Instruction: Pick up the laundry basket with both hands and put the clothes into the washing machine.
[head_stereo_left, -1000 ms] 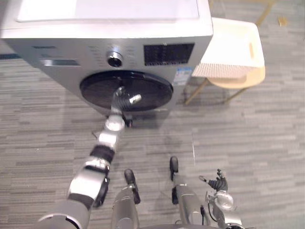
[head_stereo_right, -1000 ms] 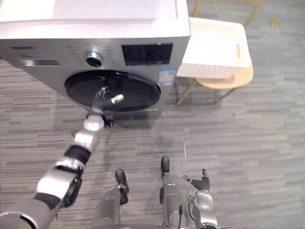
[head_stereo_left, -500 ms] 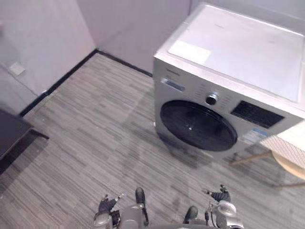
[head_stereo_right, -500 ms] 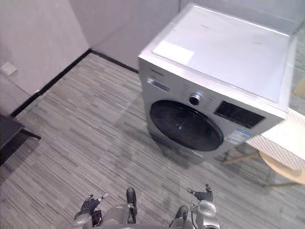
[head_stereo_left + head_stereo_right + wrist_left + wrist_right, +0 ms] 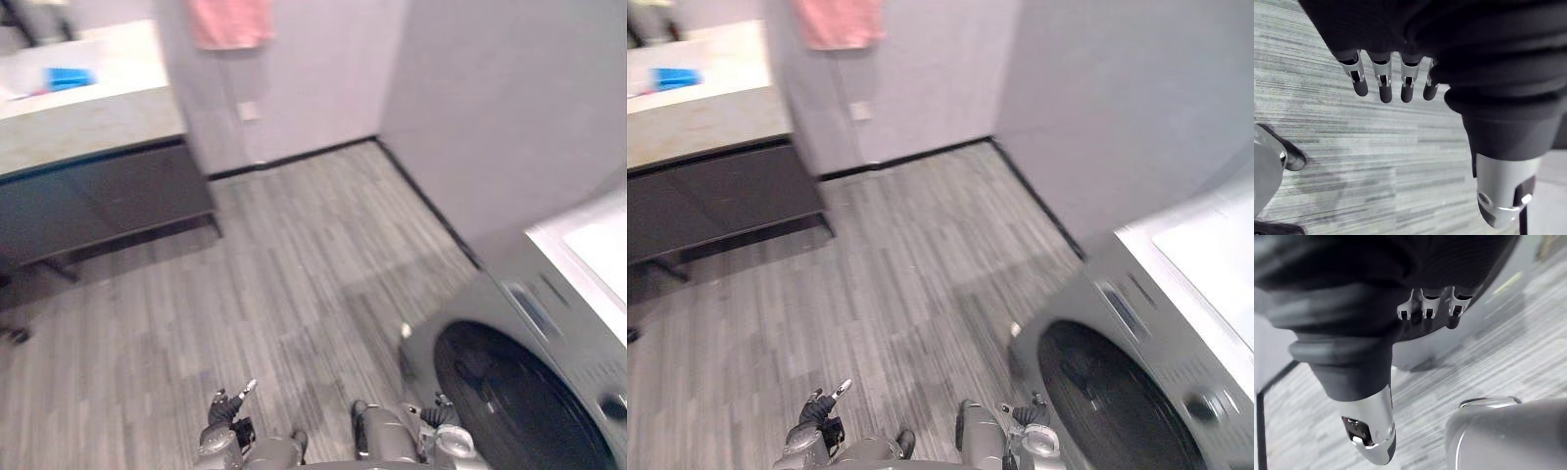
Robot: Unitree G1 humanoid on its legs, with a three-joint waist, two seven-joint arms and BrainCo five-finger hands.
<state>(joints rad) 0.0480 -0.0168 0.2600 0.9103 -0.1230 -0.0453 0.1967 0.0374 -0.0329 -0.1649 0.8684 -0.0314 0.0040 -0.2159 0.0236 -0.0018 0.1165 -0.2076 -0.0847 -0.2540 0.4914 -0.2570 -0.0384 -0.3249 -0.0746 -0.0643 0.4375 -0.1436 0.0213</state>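
Washing machine [image 5: 519, 392] stands on the floor [image 5: 294, 264], door closed. Left robot hand [image 5: 1382, 87] and right robot hand [image 5: 1428, 307] hang empty, fingers loosely straight.

This is looking like a home laundry or bathroom corner. A silver front-loading washing machine [image 5: 549, 323] is standing against a plain grey wall [image 5: 480, 98], a pink towel [image 5: 230, 22] is hanging higher up, and a pale-topped counter [image 5: 88, 125] over dark cabinets is running along the side. Grey plank flooring [image 5: 294, 264] is lying throughout.
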